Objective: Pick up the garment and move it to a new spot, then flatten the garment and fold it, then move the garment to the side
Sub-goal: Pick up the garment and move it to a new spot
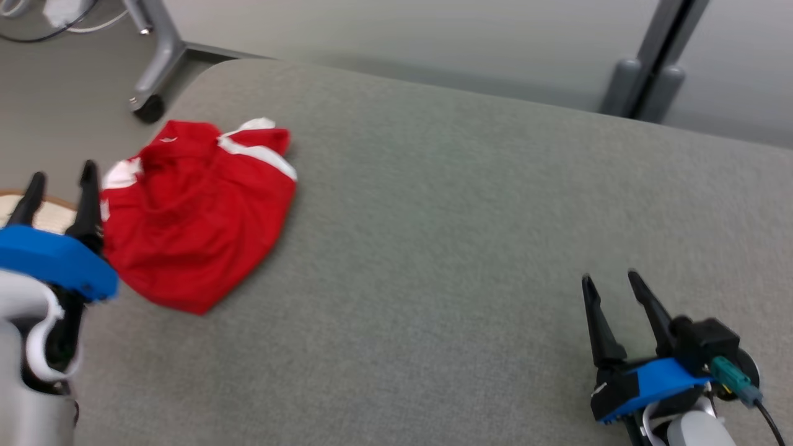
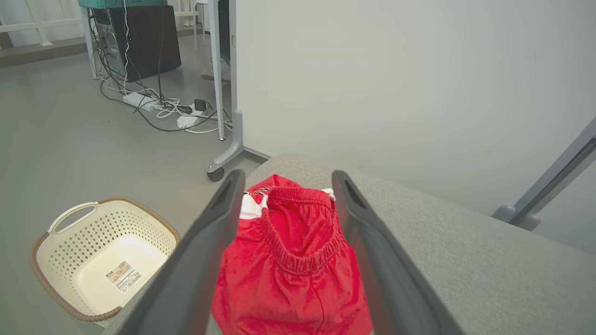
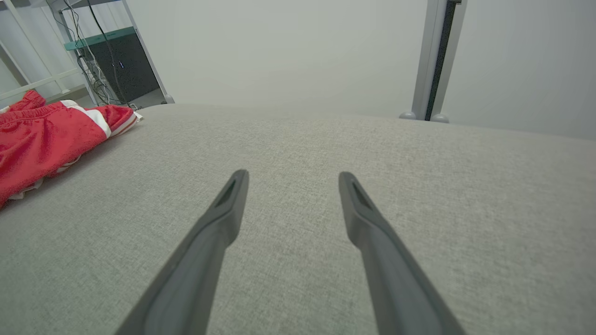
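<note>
A crumpled red garment [image 1: 198, 217] with white stripes and an elastic waistband lies near the left edge of the grey padded table [image 1: 464, 217]. My left gripper [image 1: 62, 176] hovers open just left of it, fingers apart and holding nothing. In the left wrist view the red garment [image 2: 288, 260] shows between and beyond the open left gripper [image 2: 286, 179]. My right gripper [image 1: 610, 279] stands open low at the right, far from the cloth. In the right wrist view the open right gripper [image 3: 291, 176] sits above bare table, with the garment [image 3: 42, 139] at the far left.
A cream laundry basket [image 2: 100, 258] with a brown rim sits on the floor left of the table; its rim [image 1: 37, 204] peeks behind my left gripper. A wheeled metal stand leg [image 1: 152, 68] is beyond the table corner. Cables and a power strip [image 2: 153, 104] lie on the floor.
</note>
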Robot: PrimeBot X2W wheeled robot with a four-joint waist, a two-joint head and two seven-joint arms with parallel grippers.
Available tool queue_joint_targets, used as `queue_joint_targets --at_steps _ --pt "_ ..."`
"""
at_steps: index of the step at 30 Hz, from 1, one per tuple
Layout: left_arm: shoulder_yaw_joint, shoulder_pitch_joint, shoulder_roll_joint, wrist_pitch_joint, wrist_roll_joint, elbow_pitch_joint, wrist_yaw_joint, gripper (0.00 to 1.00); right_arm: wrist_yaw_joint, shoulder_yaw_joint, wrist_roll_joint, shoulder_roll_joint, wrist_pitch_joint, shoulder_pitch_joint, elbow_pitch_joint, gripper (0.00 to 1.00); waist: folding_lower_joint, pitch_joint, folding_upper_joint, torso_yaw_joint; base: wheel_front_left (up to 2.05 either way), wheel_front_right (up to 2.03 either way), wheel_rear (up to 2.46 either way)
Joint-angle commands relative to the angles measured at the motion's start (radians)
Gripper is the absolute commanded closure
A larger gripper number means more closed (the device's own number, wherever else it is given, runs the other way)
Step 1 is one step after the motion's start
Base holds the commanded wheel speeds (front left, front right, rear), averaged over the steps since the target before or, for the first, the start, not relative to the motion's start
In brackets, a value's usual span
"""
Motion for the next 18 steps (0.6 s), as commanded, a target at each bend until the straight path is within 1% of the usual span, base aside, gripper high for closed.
queue_joint_targets --at_steps 1,4,5,9,11,14,15,17,18 --pt "0.019 -0.042 0.03 0.06 -0.023 0.039 0.008 0.0 0.0 0.002 -0.011 -0.006 0.007 -0.021 -0.015 0.0 -0.0003 0.033 0.0 -0.028 0.0 0.0 0.0" --pt "0.046 -0.08 0.072 0.144 -0.048 0.108 0.027 0.0 0.0 0.004 -0.028 -0.006 0.012 -0.038 -0.033 0.0 -0.0003 0.079 0.0 -0.075 0.0 0.0 0.0" --pt "0.066 -0.091 0.094 0.191 -0.07 0.145 0.033 0.0 0.0 0.002 -0.035 -0.006 0.016 -0.052 -0.048 0.0 -0.0003 0.116 0.0 -0.11 0.0 0.0 0.0" --pt "0.122 -0.083 0.133 0.253 -0.121 0.209 0.052 0.0 0.0 0.006 -0.047 -0.005 0.025 -0.075 -0.083 0.0 -0.0003 0.187 0.0 -0.175 0.0 0.0 0.0" --pt "0.142 -0.069 0.127 0.275 -0.141 0.236 0.069 0.0 0.0 0.003 -0.051 -0.005 0.029 -0.086 -0.094 0.0 -0.0003 0.215 0.0 -0.2 0.0 0.0 0.0" --pt "0.154 -0.041 0.141 0.324 -0.14 0.269 0.112 0.0 0.0 0.003 -0.052 -0.005 0.03 -0.095 -0.108 0.0 -0.0003 0.247 0.0 -0.23 0.0 0.0 0.0" --pt "0.157 -0.037 0.137 0.338 -0.145 0.276 0.125 0.0 0.0 0.002 -0.05 -0.005 0.029 -0.094 -0.11 0.0 -0.0003 0.253 0.0 -0.237 0.0 0.0 0.0" --pt "0.158 -0.026 0.12 0.365 -0.161 0.285 0.139 0.0 0.0 0.0 -0.046 -0.005 0.027 -0.094 -0.113 0.0 -0.0003 0.26 0.0 -0.247 0.0 0.0 0.0" --pt "0.153 -0.016 0.111 0.384 -0.168 0.29 0.141 0.16 0.0 -0.002 -0.043 -0.005 0.027 -0.095 -0.111 0.0 -0.0003 0.26 0.0 -0.249 0.0 0.0 0.0"
